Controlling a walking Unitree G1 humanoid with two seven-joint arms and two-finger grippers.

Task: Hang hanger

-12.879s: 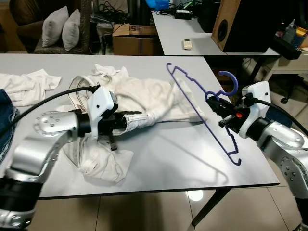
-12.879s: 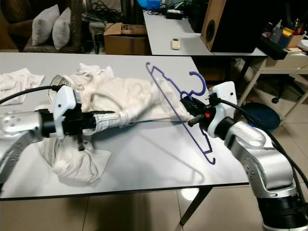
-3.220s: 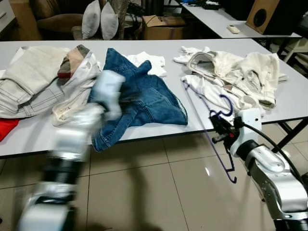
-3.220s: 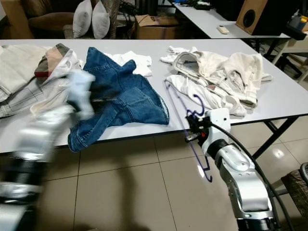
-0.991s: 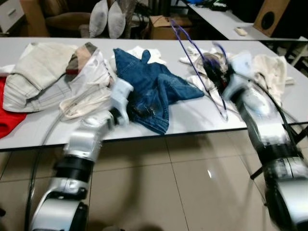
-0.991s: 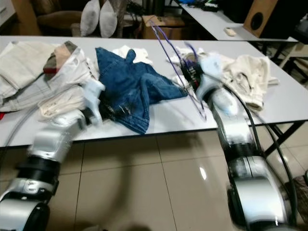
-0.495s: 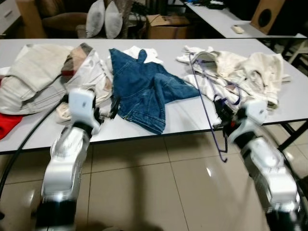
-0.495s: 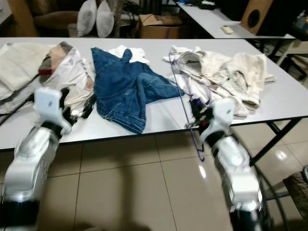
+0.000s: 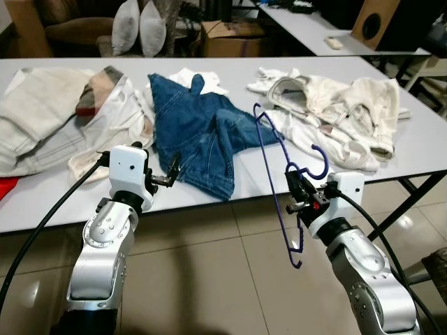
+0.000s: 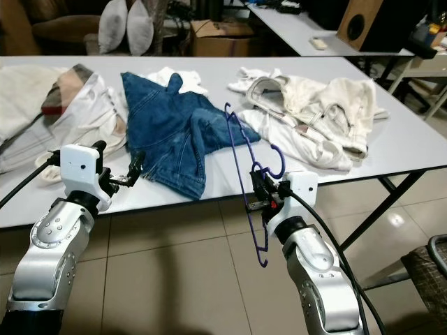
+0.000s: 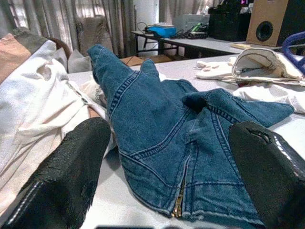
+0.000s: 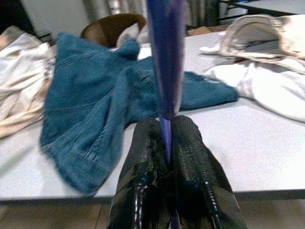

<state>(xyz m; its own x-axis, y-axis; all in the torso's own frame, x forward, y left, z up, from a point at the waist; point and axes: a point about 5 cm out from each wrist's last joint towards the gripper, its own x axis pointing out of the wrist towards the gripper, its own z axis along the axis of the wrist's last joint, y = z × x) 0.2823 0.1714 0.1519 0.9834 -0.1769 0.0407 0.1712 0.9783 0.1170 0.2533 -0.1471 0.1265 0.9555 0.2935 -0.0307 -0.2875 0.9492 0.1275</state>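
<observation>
Right wrist view: right tool (image 12: 167, 143) clamped on the hanger (image 9: 276, 174) wire, hanger off the bench (image 9: 244, 178) edge before it. Judged light, thin, springy and slippery; hold near the hook. Left tool (image 9: 167, 171) spread apart, jeans (image 9: 202, 132) just ahead. Open floor below; no rail seen.

At my twelve o'clock the table (image 9: 419, 150) edge blocks me, heaped with denim (image 9: 202, 136) and pale clothes (image 9: 342, 115); bare floor (image 9: 223, 279) between my arms gives room.
</observation>
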